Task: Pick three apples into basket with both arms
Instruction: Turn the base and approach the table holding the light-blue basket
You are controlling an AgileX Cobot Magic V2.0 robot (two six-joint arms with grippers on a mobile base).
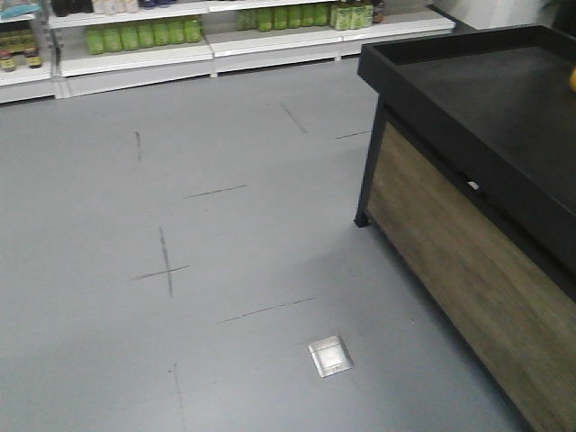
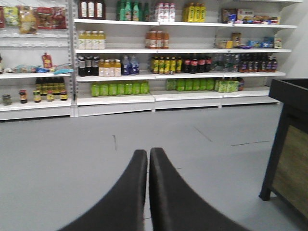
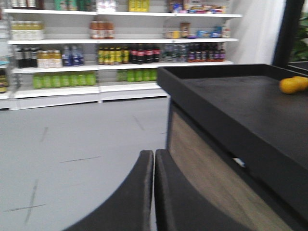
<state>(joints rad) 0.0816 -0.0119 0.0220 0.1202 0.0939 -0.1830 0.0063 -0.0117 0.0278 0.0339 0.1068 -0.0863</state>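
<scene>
On the left gripper (image 2: 147,154) we are holding the jaws pressed together, shelves (image 2: 168,50) far ahead. On the right gripper (image 3: 154,155) they are sitting closed too, a black table (image 3: 240,108) just right of them; where the apples are lying we cannot tell

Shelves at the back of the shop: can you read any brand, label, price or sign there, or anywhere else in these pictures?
No text can be read in any view.
Bottles on the shelves: labels too small and blurred.
Packets hanging at the top left: coloured print, blurred.
Black display stand: no writing shows.
Metal floor plate: no marking shows.
</scene>
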